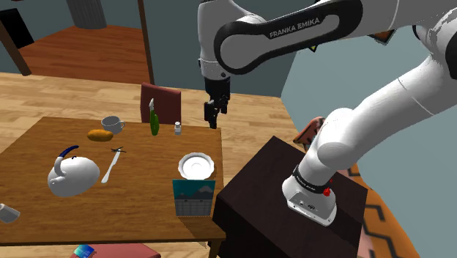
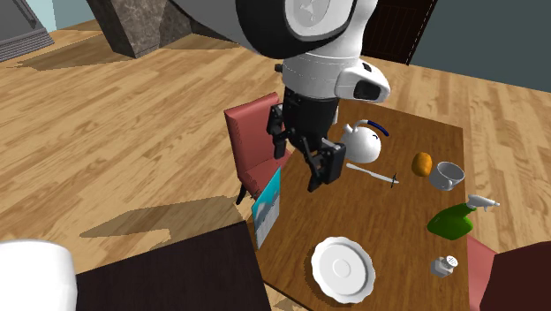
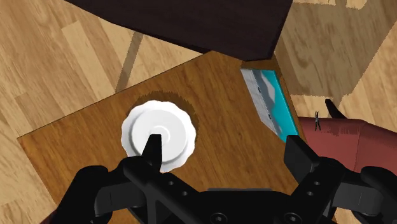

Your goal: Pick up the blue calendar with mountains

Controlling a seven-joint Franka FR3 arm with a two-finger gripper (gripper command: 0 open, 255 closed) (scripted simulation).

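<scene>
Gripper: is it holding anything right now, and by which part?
Nothing is held. The gripper hangs above the table with fingers apart; the calendar stands untouched at the table edge.

Wood grain all over the table (image 1: 44,139), smooth and warm; plank floor (image 1: 44,88) matches. White plate (image 1: 196,166) and kettle (image 1: 73,176) catch a glossy shine, and the black gripper (image 3: 224,145) looks matt

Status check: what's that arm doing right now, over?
Gripper open, empty, above table. Calendar upright at table edge, untouched. White plate close beside it.
</scene>
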